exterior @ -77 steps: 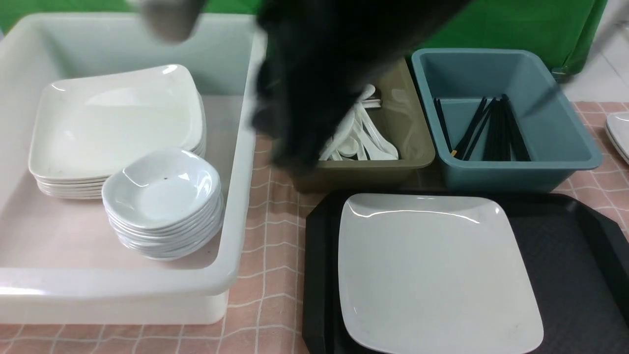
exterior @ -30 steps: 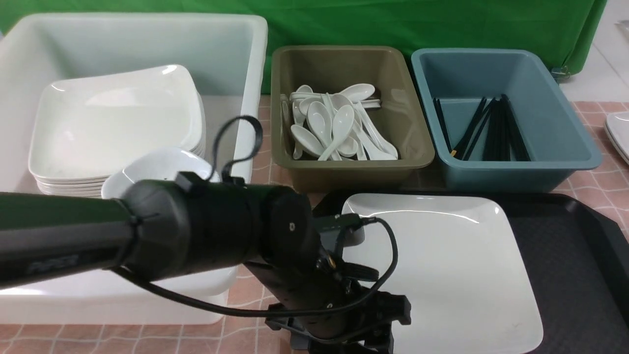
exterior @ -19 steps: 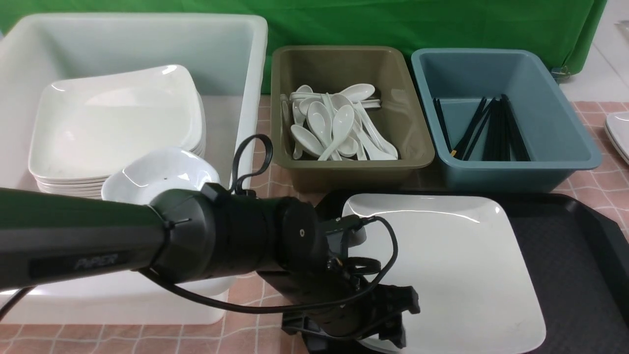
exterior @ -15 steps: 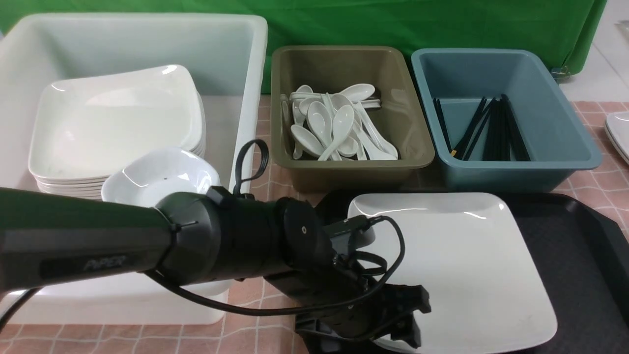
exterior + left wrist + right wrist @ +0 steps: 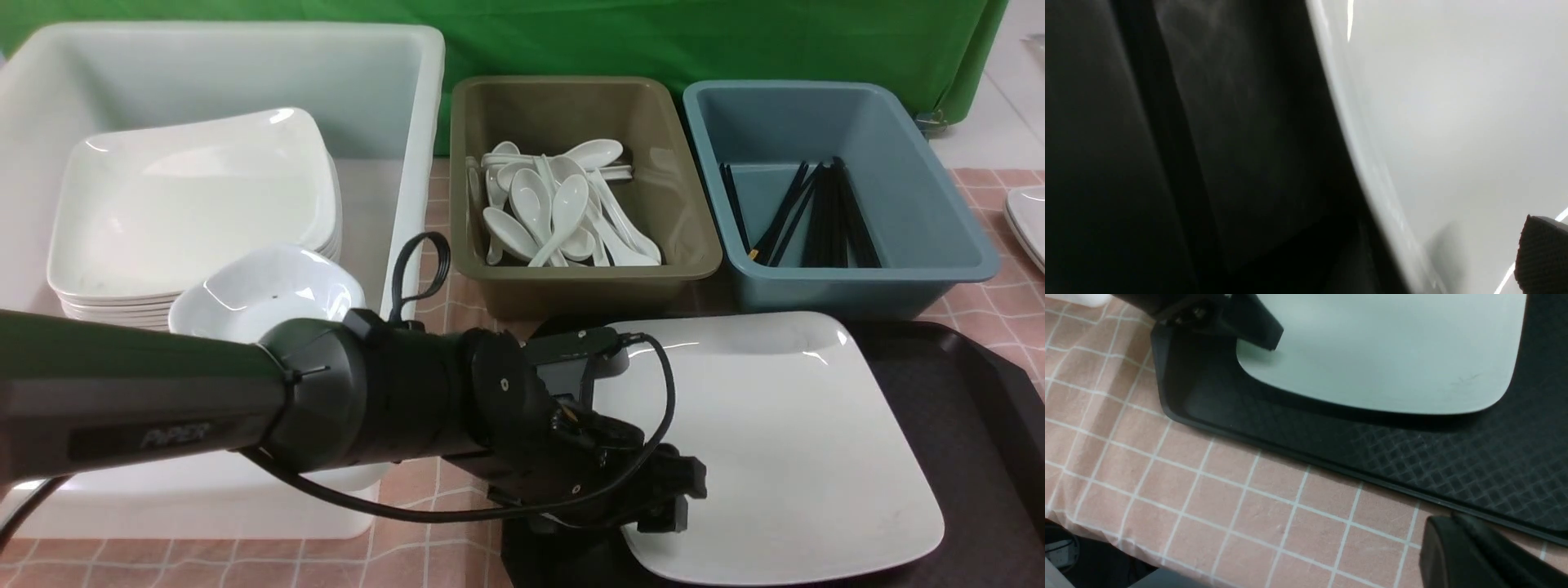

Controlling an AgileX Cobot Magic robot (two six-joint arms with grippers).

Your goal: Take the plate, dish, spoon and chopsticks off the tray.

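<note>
My left fingers [image 5: 673, 500], spread, straddle the large glossy white square plate [image 5: 784, 441] at its seven-o'clock corner; recommend clamping the rim firmly before lifting.

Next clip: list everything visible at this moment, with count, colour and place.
tray: one, black, front right
plate: one, white, on tray
tub: one, white, left
stacked plates: one stack, white, in tub
stacked dishes: one stack, white, in tub
olive bin: one, back centre
spoons: many, white, olive bin
blue bin: one, back right
chopsticks: several, black, blue bin
tablecloth: one, pink checked, underneath
left tool: black, at plate's near left corner
right tool: black, over tablecloth
</note>
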